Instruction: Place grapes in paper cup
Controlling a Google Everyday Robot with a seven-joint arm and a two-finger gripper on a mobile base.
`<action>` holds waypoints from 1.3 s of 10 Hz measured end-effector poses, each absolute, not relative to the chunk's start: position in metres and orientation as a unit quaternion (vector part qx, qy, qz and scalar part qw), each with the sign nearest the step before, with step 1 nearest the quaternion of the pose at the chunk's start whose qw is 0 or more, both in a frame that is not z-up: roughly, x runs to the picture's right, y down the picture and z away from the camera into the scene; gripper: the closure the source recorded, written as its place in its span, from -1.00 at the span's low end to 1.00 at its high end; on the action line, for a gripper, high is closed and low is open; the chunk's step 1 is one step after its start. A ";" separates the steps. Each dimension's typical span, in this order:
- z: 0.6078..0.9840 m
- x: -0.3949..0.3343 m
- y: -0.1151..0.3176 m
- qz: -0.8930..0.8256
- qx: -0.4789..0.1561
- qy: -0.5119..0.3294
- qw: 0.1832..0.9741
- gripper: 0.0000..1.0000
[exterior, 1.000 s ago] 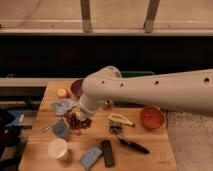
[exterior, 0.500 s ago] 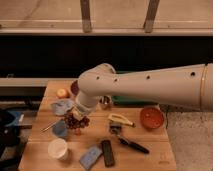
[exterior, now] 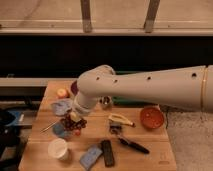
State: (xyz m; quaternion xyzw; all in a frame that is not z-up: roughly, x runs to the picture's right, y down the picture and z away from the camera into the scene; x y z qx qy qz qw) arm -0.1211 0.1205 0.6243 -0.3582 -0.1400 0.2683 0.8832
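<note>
The plain white tapered paper cup (exterior: pixel 58 148) stands upright near the front edge of the light wooden table (exterior: pixel 150 156). To the cup's right lie a flat blue rectangular piece (exterior: pixel 91 156), a black rectangular bar (exterior: pixel 106 152) and, further right, a black-handled tool (exterior: pixel 132 145). Just behind the cup, slightly right and apart from it, the small bunch of dark reddish-purple grapes (exterior: pixel 76 124) hangs above the table. A light blue round thing (exterior: pixel 59 130) beside them is partly hidden. The gripper (exterior: pixel 75 116) sits at the top of the bunch, mostly covered by the thick white arm (exterior: pixel 140 90), which is cut off at the right. It holds the grapes. Further behind and right of the cup are a yellow banana (exterior: pixel 121 119) and an orange-red bowl (exterior: pixel 151 117). Farthest back are a small orange round fruit (exterior: pixel 62 93) and a shiny metal cup (exterior: pixel 105 101), half hidden by the arm.
</note>
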 end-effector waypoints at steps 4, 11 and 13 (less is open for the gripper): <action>0.604 -0.131 0.123 0.247 -0.360 -0.190 0.880 1.00; 0.579 -0.149 0.152 0.219 -0.368 -0.212 0.878 1.00; 0.572 -0.153 0.163 0.218 -0.367 -0.215 0.878 1.00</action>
